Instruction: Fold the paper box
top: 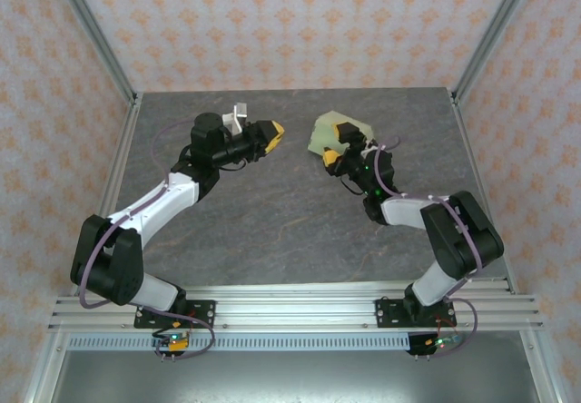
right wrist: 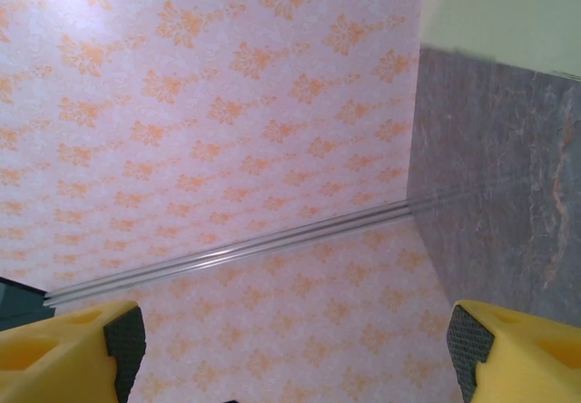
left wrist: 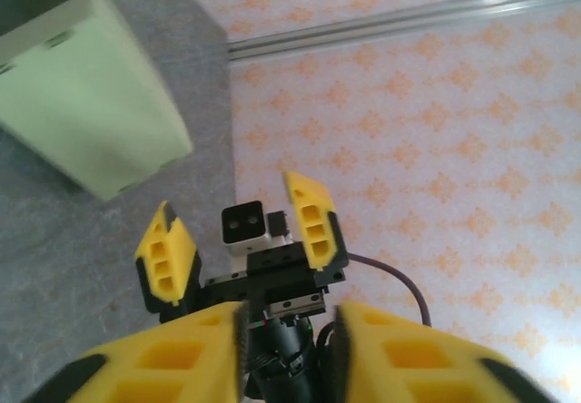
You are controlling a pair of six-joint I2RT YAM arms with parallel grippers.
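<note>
The paper box (top: 323,133) is pale green card and rests on the grey table at the back, right of centre. In the left wrist view the paper box (left wrist: 86,103) has smooth folded walls and a dark opening at its top left. My right gripper (top: 339,144) stands open right next to it, one finger overlapping its right edge from above. The right wrist view shows the right gripper (right wrist: 292,339) with nothing between its fingers, and a corner of the box (right wrist: 508,8). My left gripper (top: 272,132) hovers left of the box, its jaws (left wrist: 289,335) parted and empty, facing the right gripper (left wrist: 241,240).
The grey stone-patterned table (top: 290,212) is bounded by wallpapered walls and slanted aluminium posts (top: 95,35) at the back corners. An aluminium rail (top: 290,308) carries both arm bases along the near edge.
</note>
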